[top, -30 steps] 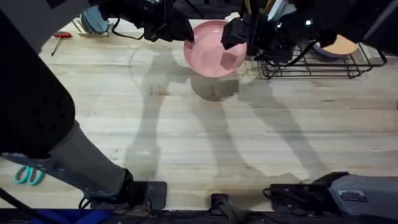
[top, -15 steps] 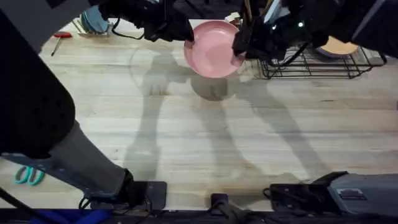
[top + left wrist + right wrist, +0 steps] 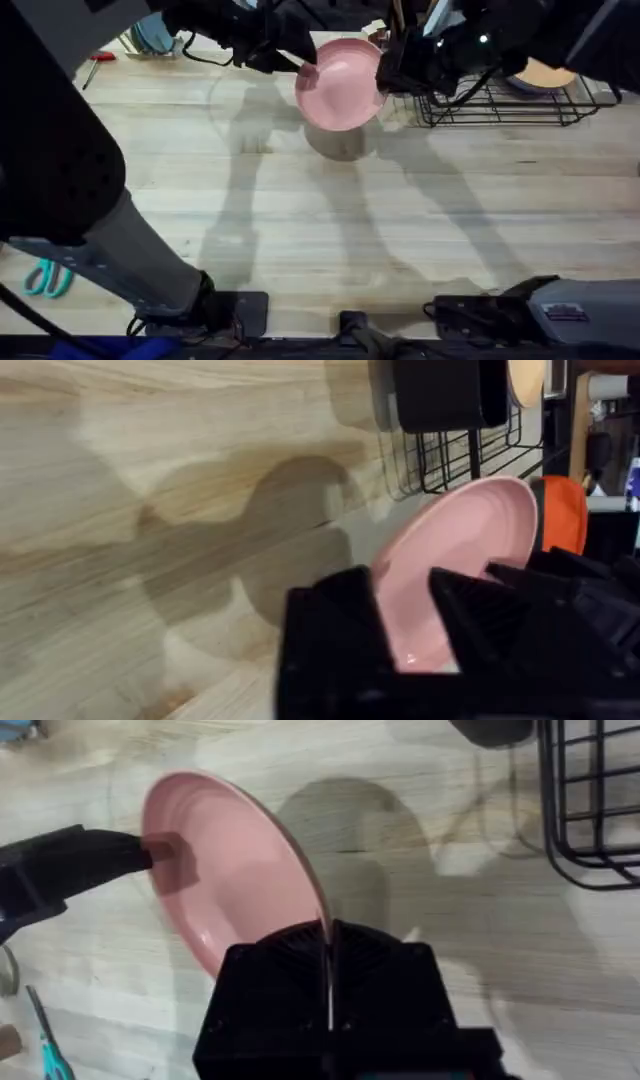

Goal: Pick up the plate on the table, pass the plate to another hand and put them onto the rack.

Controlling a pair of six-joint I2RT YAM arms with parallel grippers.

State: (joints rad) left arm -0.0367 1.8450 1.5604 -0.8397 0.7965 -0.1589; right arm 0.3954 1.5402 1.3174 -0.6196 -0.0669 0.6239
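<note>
High over the far middle of the pale wood surface (image 3: 330, 220), we see the pink plate (image 3: 340, 84) held in the air between two grippers, its shadow falling on the planks just beneath. The left gripper (image 3: 303, 66) is letting go of the plate's left rim, its black fingers (image 3: 330, 630) opening on either side of the edge in the left wrist view. The right gripper (image 3: 385, 72) clamps the opposite rim; in the right wrist view we look along the plate's edge (image 3: 240, 880) as it runs into the narrow slot between that gripper's fingers (image 3: 270, 980), with the other arm's fingertip (image 3: 160, 850) at the far rim. The plate is tilted, its face turned toward the overhead camera. Just to the right stands the black wire rack (image 3: 520, 100), already carrying a pale orange plate (image 3: 548, 72). A red screwdriver (image 3: 95, 62) lies at the far left, and teal scissors (image 3: 45, 282) near the front left corner
</note>
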